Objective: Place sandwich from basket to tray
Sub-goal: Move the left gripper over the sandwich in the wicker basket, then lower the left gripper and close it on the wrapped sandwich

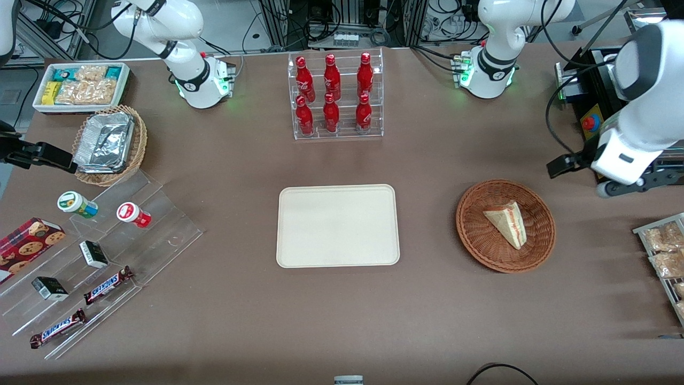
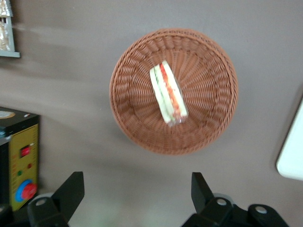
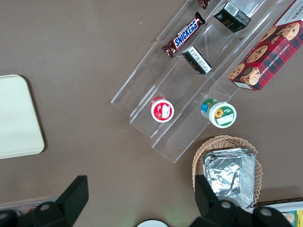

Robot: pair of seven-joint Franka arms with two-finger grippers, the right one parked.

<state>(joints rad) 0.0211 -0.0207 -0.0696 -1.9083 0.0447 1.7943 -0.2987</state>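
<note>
The sandwich (image 1: 507, 222) lies on its side in the reddish-brown woven basket (image 1: 470, 235), its red, orange and green layers showing along the cut edge. The cream tray (image 1: 337, 225) sits beside the basket, toward the parked arm's end, with nothing on it. My gripper (image 1: 566, 166) hangs above the table toward the working arm's end, a little farther from the front camera than the basket. In the left wrist view the sandwich (image 2: 168, 92) sits mid-basket (image 2: 208, 118), and my gripper (image 2: 137, 194) is open and empty over bare table short of the basket rim. A corner of the tray (image 2: 293, 156) shows.
A black and yellow control box with a red button (image 1: 588, 120) (image 2: 19, 161) stands close to my gripper. A wire rack of snack packets (image 1: 662, 251) lies at the working arm's end. A clear rack of red bottles (image 1: 335, 96) stands farther back than the tray.
</note>
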